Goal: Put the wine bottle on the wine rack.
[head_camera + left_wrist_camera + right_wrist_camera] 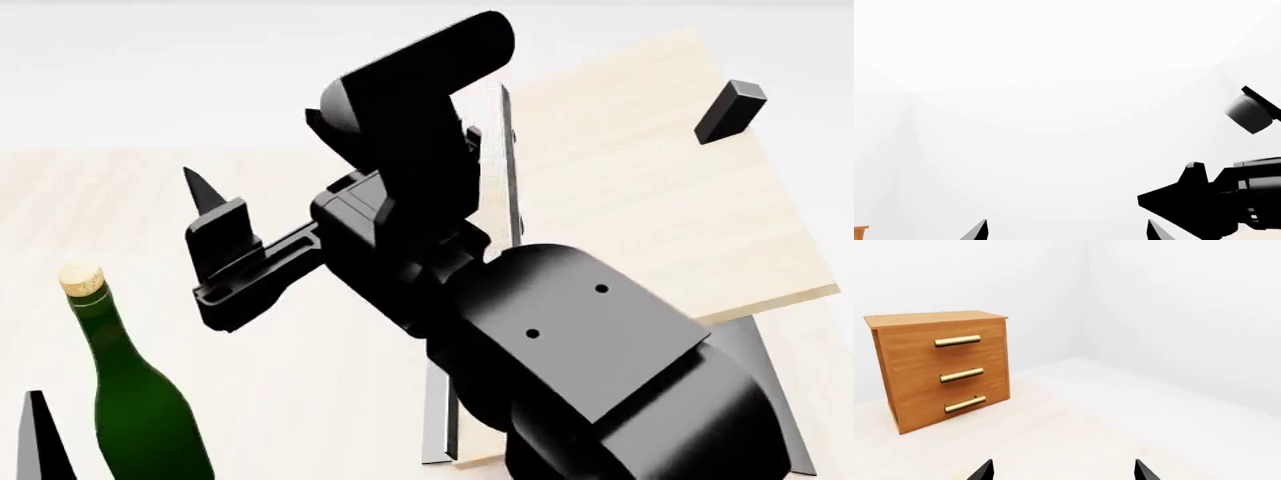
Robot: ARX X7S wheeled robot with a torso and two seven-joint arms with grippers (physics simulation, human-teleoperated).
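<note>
While the tall dark green glass wine bottle stands upright on the pale bench, the right end effector, fingers spread and empty, sits nearer it than the left end effector, also spread.

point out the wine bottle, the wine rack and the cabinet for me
Bottle (pixel 140 410): head view, on the green glass shoulder below the neck.
Rack (pixel 641 170): head view, on the bare pale wood of the upper slanted board.
Cabinet (pixel 917 390): right wrist view, on the drawer front between the handles.

White walls; orange-brown cabinet on pale floor.
</note>
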